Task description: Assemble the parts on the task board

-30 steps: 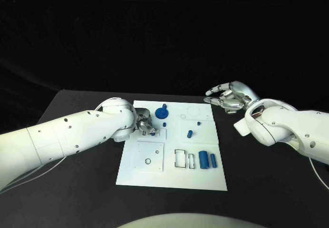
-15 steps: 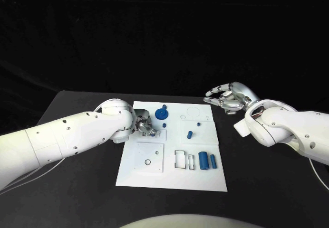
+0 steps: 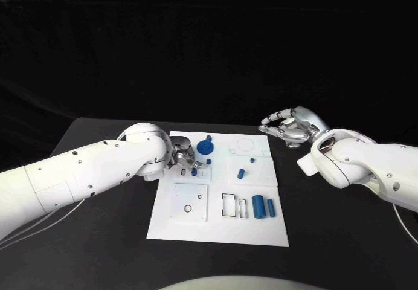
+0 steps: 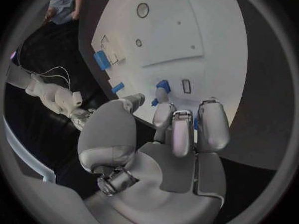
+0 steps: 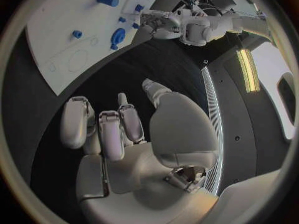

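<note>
So on my feed the black table (image 3: 104,199) takes up most of the head view, with the white board (image 3: 222,226) sitting dead centre on it.

My left arm (image 3: 78,172) comes in from about 8 o'clock and parks the left hand (image 3: 183,158) over the board's 10 o'clock area. Its fingers are bunched close together, tips right down by a small blue peg (image 3: 194,172) and a little slot. Honestly I can't tell whether it's pinching anything or just touching. In the left wrist view the fingers (image 4: 177,129) point at that same peg (image 4: 163,85).

The right hand (image 3: 290,128) is off the board, hanging over bare table at roughly 1 o'clock. Its fingers are curled in loosely, nothing in them.

Parts: a round blue gear (image 3: 205,145) near the board's 11 o'clock, just beside my left hand. A short peg (image 3: 240,173) stands a bit right of centre. At about 5 o'clock a fat blue cylinder (image 3: 258,204) lies next to a thinner bar (image 3: 271,206), with a rectangular cutout just left of them.
</note>
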### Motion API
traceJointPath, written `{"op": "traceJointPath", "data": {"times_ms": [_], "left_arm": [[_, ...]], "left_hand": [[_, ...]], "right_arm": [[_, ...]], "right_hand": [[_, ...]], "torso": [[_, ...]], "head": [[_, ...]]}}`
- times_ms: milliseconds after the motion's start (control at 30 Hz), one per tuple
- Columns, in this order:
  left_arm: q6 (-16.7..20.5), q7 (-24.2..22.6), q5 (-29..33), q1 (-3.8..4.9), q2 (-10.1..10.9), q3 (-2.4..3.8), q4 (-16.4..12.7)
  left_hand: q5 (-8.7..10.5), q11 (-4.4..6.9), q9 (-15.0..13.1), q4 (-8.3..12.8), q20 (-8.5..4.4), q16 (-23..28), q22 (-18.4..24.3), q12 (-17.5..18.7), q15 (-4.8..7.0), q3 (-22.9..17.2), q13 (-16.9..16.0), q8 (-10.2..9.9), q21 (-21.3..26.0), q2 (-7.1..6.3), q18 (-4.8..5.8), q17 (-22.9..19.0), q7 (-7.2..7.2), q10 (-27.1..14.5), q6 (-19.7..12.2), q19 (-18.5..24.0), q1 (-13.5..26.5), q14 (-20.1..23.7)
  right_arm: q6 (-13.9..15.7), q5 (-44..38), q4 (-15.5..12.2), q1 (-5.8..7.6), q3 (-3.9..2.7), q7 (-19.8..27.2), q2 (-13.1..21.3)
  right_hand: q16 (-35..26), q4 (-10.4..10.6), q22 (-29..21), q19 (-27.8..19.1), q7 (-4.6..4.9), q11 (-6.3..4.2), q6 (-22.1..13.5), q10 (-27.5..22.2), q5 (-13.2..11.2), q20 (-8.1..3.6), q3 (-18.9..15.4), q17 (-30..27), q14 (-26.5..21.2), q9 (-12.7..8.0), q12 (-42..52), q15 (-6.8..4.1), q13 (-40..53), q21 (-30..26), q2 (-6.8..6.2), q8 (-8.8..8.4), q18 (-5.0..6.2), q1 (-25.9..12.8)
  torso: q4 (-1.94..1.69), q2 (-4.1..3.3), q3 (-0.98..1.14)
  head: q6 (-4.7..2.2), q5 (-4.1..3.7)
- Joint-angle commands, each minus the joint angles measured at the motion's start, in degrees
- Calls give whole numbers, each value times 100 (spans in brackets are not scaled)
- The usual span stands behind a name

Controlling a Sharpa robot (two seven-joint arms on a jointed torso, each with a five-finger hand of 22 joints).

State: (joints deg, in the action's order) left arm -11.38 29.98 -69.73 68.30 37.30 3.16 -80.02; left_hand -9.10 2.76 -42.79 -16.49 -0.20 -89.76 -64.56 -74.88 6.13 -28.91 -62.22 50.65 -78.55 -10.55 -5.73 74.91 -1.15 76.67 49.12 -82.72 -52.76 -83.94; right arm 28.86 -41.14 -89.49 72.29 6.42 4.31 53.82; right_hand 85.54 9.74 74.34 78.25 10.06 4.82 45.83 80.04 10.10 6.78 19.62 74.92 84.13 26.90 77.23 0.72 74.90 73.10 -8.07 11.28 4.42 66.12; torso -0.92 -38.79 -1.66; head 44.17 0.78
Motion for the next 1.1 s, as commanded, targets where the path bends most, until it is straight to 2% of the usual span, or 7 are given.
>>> {"op": "traceJointPath", "data": {"times_ms": [33,100,133,333,567,767,1100], "left_arm": [[60,-6,257,65,55,83,-12],[50,-5,295,116,91,131,2],[26,-5,324,169,121,161,21],[-109,-9,395,359,178,224,204],[-159,-18,331,421,81,236,605],[-177,-23,203,434,-87,189,993],[-369,-67,105,427,-352,24,1481]], "left_hand": [[-43,-68,81,-20,5,36,15,72,-48,98,113,-191,33,-14,104,1351,-88,-151,-279,27,-157,-565],[-42,-94,104,-23,19,36,28,90,-71,131,151,-233,41,-2,102,1352,-116,-191,-314,36,-169,-565],[-46,-120,135,-24,31,36,53,119,-93,154,205,-292,55,2,97,1352,-147,-241,-382,48,-187,-565],[-45,-272,390,-24,149,27,92,136,-226,300,297,-656,79,70,90,1375,-318,-364,-634,81,-274,-571],[-49,-290,442,-19,172,25,92,128,-245,323,297,-701,79,90,88,1379,-335,-374,-619,85,-318,-571],[-47,-294,459,-18,181,23,78,126,-250,337,299,-712,72,82,90,1385,-338,-377,-607,82,-338,-573],[-42,-297,477,-18,189,23,98,128,-254,355,310,-722,81,71,85,1385,-341,-386,-590,90,-359,-573]], "right_arm": [[-26,6,5,-6,1,54,1],[-27,8,8,-6,1,52,2],[-27,9,11,-6,1,51,3],[-27,12,21,-7,2,45,5],[-31,12,27,-7,3,39,3],[-35,12,30,-7,4,38,-1],[-51,12,38,-9,5,24,-10]], "right_hand": [[-23,22,-5,-38,-20,10,7,-38,-36,-8,2,256,287,10,-30,-8,170,-12,-4,19,31,-38],[-23,22,-5,-38,-20,10,7,-38,-36,-8,2,256,287,10,-30,-8,170,-12,-4,19,31,-38],[-23,22,-5,-38,-20,10,7,-38,-36,-8,2,256,287,10,-30,-8,170,-12,-4,19,31,-38],[-23,22,-5,-38,-20,10,7,-38,-36,-8,2,256,287,10,-30,-8,170,-12,-4,19,31,-38],[-25,27,-6,-39,-20,10,6,-41,-34,-8,-4,254,286,10,-33,-8,166,-14,-4,20,32,-36],[-23,28,-4,-37,-21,10,6,-42,-33,-8,-6,259,287,11,-34,-8,165,-12,-4,20,31,-35],[-25,33,-3,-35,-22,8,6,-40,-17,-9,-12,258,287,13,-33,-9,166,-13,1,23,30,-21]], "torso": [[1,7,12],[1,3,10],[2,3,12],[-5,-2,9],[4,-19,-4],[13,-23,-5],[12,-26,-9]], "head": [[0,4],[-4,4],[-12,8],[-34,29],[-47,32],[-54,38],[-29,58]]}}
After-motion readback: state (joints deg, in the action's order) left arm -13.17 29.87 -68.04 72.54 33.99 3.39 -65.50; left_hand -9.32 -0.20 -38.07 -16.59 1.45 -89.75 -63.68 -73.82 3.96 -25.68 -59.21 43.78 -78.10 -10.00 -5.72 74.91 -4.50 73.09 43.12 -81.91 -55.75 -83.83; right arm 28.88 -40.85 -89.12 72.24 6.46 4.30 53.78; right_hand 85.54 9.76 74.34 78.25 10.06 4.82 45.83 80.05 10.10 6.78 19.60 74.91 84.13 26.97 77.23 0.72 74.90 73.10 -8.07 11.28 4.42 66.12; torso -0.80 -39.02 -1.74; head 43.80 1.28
